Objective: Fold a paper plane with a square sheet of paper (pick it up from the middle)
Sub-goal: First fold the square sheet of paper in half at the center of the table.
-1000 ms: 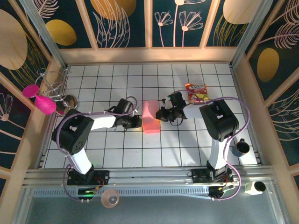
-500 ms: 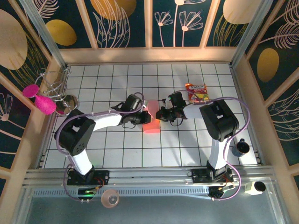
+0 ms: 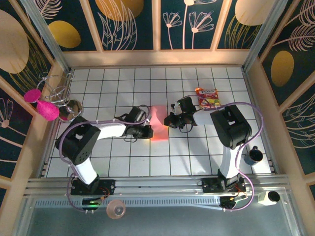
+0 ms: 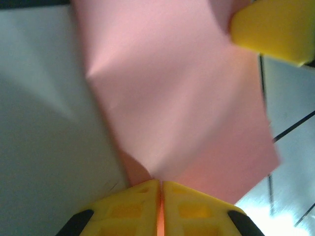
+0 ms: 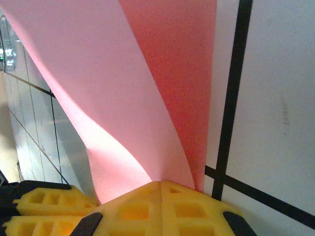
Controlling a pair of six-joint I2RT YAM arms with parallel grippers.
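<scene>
The square sheet of paper (image 3: 158,123) is salmon pink and lies doubled into a narrow strip on the tiled floor between my two grippers. My left gripper (image 3: 147,132) is at the strip's left edge, slightly open on the paper (image 4: 182,98). Its yellow fingers (image 4: 133,206) press on the paper's folded edge. My right gripper (image 3: 168,120) is at the right edge, shut on the sheet (image 5: 147,73), which curls up from its yellow fingers (image 5: 192,209). The two grippers (image 4: 161,184) (image 5: 161,184) face each other across the paper, about one tile apart.
A red-and-yellow snack packet (image 3: 207,97) lies just behind my right arm. Magenta discs (image 3: 42,104) and a wire stand (image 3: 61,93) sit at the left wall. A dark cup (image 3: 254,155) stands at the right edge. Wooden walls (image 3: 157,58) enclose the tiled floor.
My left gripper swung right over the paper's left edge, then drew back a little toward me, sliding over the paper. The right gripper stayed put.
</scene>
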